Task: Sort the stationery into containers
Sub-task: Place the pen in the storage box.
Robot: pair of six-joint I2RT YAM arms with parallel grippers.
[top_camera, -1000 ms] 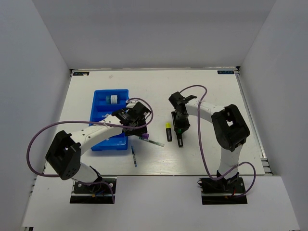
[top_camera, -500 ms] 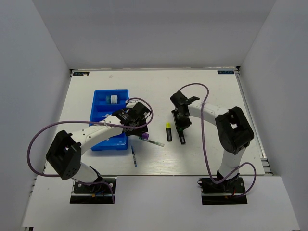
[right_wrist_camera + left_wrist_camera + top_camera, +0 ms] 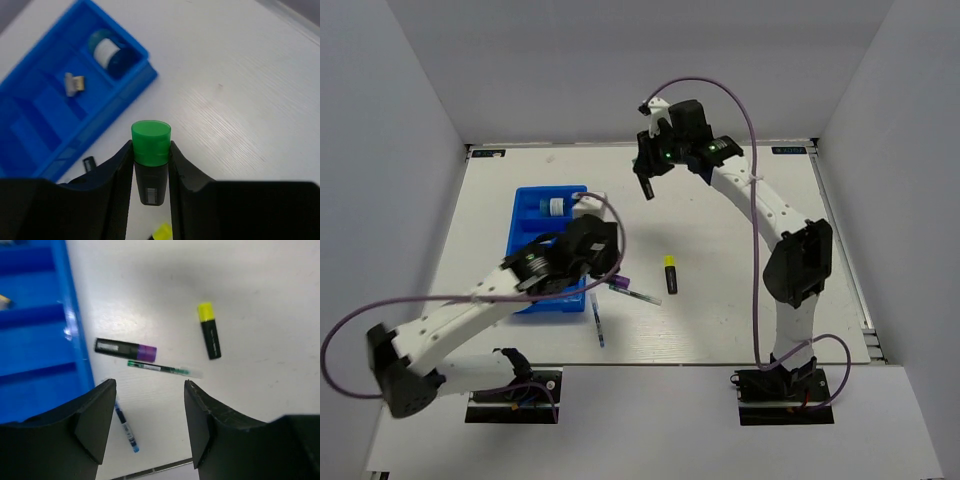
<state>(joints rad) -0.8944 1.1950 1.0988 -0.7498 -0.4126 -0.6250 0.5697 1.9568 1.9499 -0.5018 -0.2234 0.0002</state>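
Pot (image 3: 107, 50), eraser (image 3: 75, 84) in tray (image 3: 120, 100). R fingers (image 3: 120, 170) clamp green-cap highlighter (image 3: 150, 165); L fingers (image 3: 95, 410) wide, empty; below them marker (image 3: 125, 348), pens (image 3: 162, 369), yellow highlighter (image 3: 209, 335) unsorted.

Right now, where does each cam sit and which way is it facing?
Top external: fixed above and behind the arms, looking down on the table; left arm and right arm show, bases at the bottom.
Left wrist: on the left arm, looking down between its open jaws at the purple-tipped marker, a thin pen and the yellow-capped highlighter.
Right wrist: on the raised right arm, looking down past jaws shut on the green-capped highlighter at the blue tray.
Shared: all three show the blue tray.
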